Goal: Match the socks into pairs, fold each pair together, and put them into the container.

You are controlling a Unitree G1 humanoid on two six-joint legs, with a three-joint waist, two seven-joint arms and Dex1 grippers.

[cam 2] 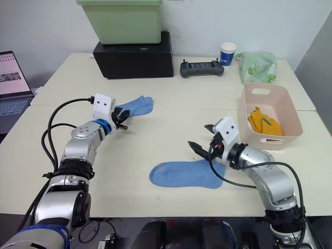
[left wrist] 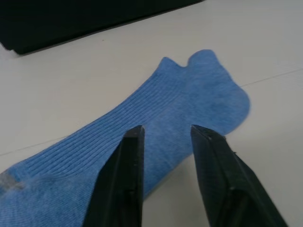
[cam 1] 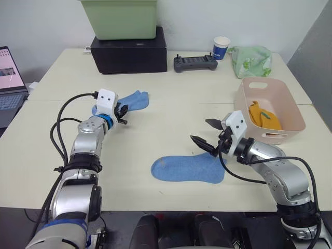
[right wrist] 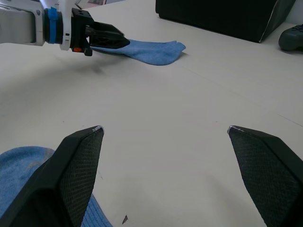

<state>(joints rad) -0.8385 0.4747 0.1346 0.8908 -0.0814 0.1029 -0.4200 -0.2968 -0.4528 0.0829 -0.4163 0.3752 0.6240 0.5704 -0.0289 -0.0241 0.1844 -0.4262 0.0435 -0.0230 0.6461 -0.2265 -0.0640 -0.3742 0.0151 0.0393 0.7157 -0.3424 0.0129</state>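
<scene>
On the cream worktop point(cam 1: 171, 111), the left gripper point(left wrist: 165, 132) hovers over one light blue sock point(cam 1: 136, 99), fingers slightly parted, gripping nothing. The right gripper point(cam 1: 205, 132) hangs beside the second blue sock point(cam 1: 189, 168), fingers spread wide. Folded mustard-orange socks point(cam 1: 263, 116) lie in the pink tub point(cam 1: 250, 86).

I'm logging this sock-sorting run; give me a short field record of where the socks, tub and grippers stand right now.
far blue sock: flat on table, under left gripper
left gripper: open, fingers over that sock
near blue sock: flat near the table's front edge
right gripper: open wide, above near sock's end
pink tub: holds folded mustard-orange socks
</scene>
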